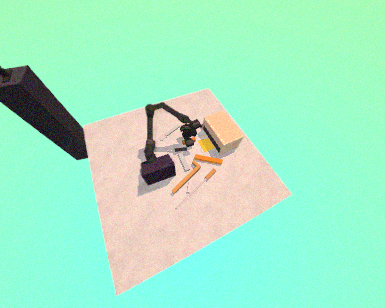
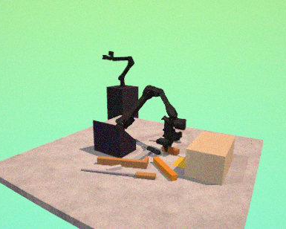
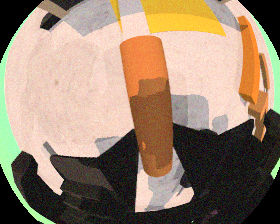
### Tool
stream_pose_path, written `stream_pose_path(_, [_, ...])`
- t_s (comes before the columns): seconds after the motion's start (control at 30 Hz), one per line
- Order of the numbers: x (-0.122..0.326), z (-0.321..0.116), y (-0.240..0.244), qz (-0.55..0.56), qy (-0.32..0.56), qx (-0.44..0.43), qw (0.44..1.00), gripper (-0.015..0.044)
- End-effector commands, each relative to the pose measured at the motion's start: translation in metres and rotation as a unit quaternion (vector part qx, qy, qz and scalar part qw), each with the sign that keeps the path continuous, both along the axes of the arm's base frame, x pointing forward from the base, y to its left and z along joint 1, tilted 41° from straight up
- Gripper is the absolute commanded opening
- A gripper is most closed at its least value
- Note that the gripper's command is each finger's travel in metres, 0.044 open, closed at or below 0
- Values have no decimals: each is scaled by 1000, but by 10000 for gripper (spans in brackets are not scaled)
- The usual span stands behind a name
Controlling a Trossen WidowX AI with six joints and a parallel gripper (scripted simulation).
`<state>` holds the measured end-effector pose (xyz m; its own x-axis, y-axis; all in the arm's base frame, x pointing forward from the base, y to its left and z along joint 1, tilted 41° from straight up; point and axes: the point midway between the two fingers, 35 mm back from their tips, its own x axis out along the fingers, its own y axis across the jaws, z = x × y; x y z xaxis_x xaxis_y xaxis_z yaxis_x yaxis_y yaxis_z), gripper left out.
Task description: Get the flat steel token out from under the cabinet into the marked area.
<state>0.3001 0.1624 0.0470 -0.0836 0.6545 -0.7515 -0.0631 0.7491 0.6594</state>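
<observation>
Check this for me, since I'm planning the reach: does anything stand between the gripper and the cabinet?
Nothing visible blocks it: the gripper, shut on an orange handle, has only the flat yellow area before the cabinet. The token itself isn't visible.

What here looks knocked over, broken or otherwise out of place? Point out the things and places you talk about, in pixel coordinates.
Nothing looks broken or spilled. The orange bars [image 1: 208, 159] [image 2: 165, 169] and orange-handled rod [image 1: 210, 174] [image 2: 145, 175] lie at odd angles, but that seems like ordinary clutter.
</observation>
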Motion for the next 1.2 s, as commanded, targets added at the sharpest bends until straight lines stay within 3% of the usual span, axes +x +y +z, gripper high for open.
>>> stream_pose_path(0.0, [6,0,1,1,-2,1,1000,0])
stream_pose_path(1.17, [42,0,4,1,-3,2,1000,0])
